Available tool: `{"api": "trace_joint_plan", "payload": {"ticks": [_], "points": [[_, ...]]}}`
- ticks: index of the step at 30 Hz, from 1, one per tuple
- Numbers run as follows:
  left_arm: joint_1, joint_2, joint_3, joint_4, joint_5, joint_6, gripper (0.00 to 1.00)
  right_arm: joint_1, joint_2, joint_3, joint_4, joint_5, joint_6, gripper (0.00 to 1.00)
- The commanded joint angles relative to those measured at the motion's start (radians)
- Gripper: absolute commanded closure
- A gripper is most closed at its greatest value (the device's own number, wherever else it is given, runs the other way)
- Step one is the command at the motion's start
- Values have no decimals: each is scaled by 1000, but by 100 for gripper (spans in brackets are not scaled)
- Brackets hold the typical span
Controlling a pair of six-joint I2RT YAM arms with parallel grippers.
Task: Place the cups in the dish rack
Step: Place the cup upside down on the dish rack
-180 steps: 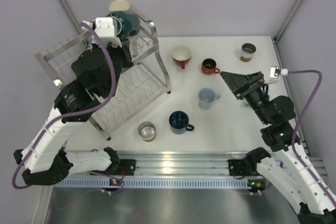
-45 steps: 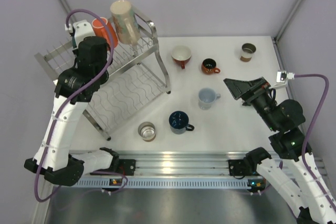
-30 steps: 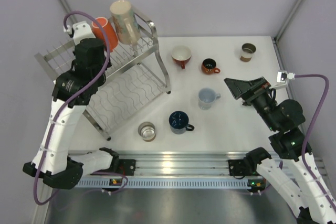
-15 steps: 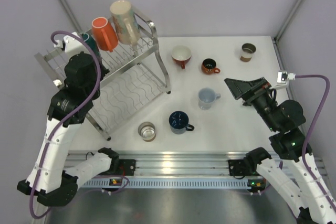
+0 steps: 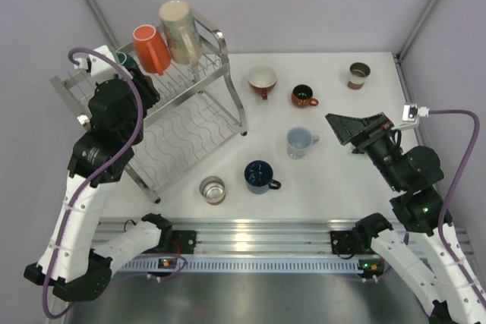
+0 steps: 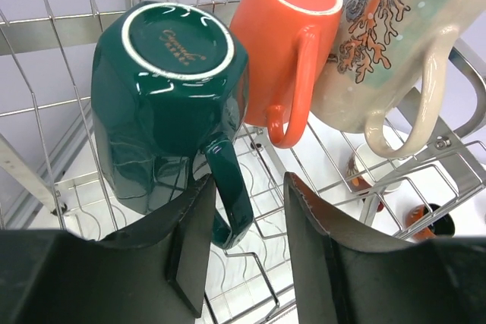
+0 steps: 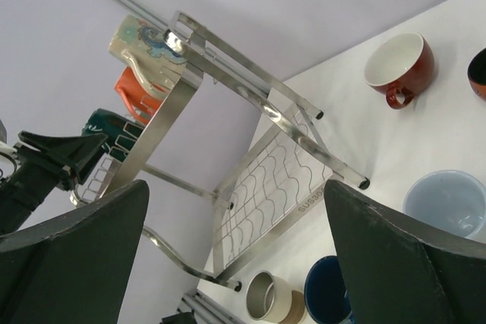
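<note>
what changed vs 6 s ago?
The left gripper carried the dark teal mug leftward along the rack upper tier and set it upside down beside the orange mug. It then opened its jaws, now astride the handle. Right gripper open, barely shifted. Beige cup and six loose cups unmoved.

My notes on the rig. Left arm (image 5: 76,202) and right arm (image 5: 402,252): white link shells, black rounded joint housings. A purple cable (image 5: 139,115) loops back from behind the left claw (image 6: 249,187); a second purple cable (image 5: 452,111) trails from behind the right claw (image 7: 235,187). Both claws have matte black, wedge-shaped fingers, and the left one's edges look slightly rough. A small white block (image 5: 412,111) sits just behind the right claw.
</note>
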Motion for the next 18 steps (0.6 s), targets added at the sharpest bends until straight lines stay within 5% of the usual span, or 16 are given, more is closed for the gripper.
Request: {"api": "trace_joint_plan", "payload": {"ticks": [1, 14, 18], "points": [[2, -23, 15, 79, 20, 18, 53, -1, -10, 13, 18, 10, -24, 1], [2, -20, 101, 84, 100, 63, 44, -2, 14, 17, 21, -15, -34, 1], [2, -1, 151, 82, 221, 106, 42, -1, 43, 22, 31, -41, -48, 1]]}}
